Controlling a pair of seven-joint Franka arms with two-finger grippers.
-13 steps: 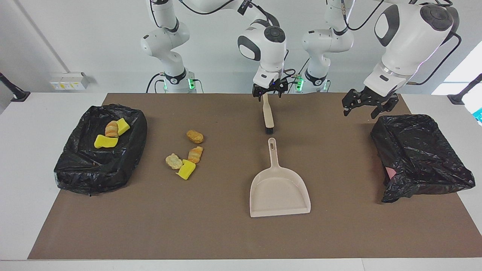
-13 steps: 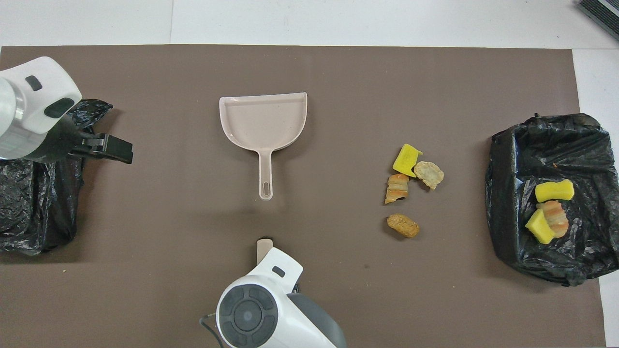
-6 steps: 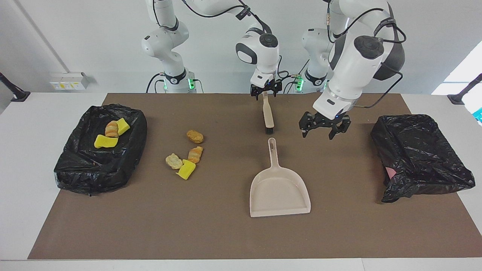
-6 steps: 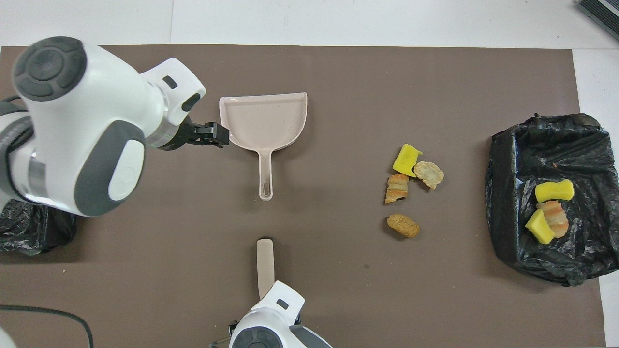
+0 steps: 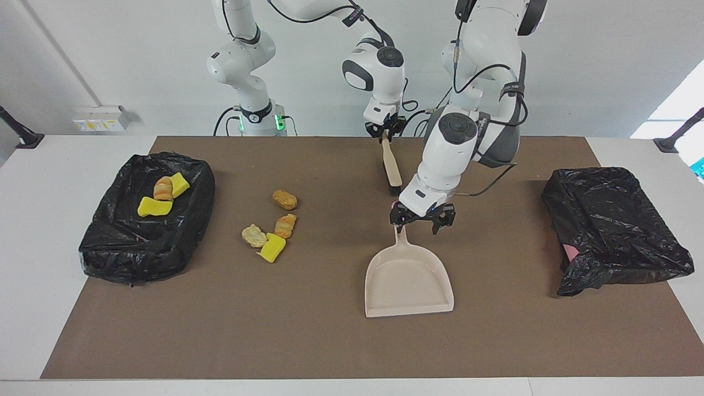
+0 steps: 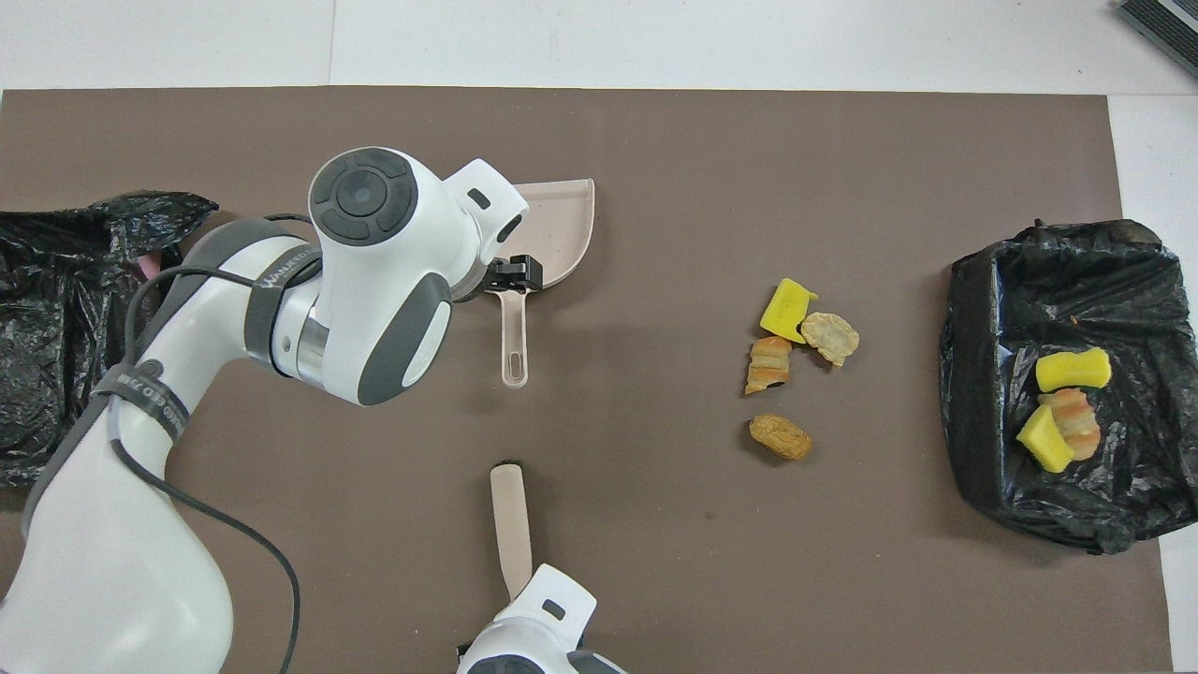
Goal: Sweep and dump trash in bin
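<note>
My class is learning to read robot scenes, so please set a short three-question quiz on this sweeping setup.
1. How many pieces of trash lie loose on the mat, outside any bin?
2. True or false: the dustpan already holds trash.
3. The right end effector is shut on: A the brush; B a yellow sponge; C a bin bag.
Key: 1 four; 2 false; 3 A.

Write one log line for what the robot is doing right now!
left hand: open over dustpan handle | right hand: shut on brush | loose trash: unswept
</note>
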